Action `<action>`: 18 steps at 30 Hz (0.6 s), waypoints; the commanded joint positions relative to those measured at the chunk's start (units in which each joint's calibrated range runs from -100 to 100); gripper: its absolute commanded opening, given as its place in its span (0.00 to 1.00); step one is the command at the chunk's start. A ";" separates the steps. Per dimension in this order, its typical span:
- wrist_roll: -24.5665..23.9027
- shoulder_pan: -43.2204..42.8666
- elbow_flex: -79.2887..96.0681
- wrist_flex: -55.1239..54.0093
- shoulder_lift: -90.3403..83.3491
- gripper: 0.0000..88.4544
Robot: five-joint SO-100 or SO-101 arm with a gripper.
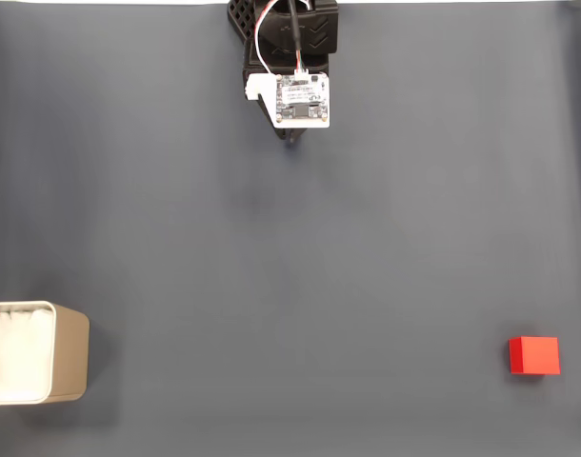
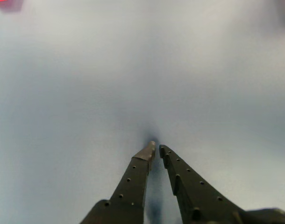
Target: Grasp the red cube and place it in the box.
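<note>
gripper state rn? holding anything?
Gripper: closed, tips nearly touching, empty. Red cube sits on the table, apart from it.

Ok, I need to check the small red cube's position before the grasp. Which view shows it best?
The fixed view: the small bright red cube sits whole and sharp on the dark grey table, lower right. The wrist view catches just a blurred red corner at its top-left edge.

No legible text, brand or nr anywhere. Small white circuit board on the arm in fixed view carries tiny print, too small to read. No labels seen in wrist view.
</note>
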 commanded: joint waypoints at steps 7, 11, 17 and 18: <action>-0.10 0.28 0.45 1.11 0.09 0.00; -0.05 0.35 0.45 1.11 0.09 0.00; -0.39 0.42 0.45 0.21 0.09 0.00; -0.39 0.42 0.45 -0.85 0.09 0.00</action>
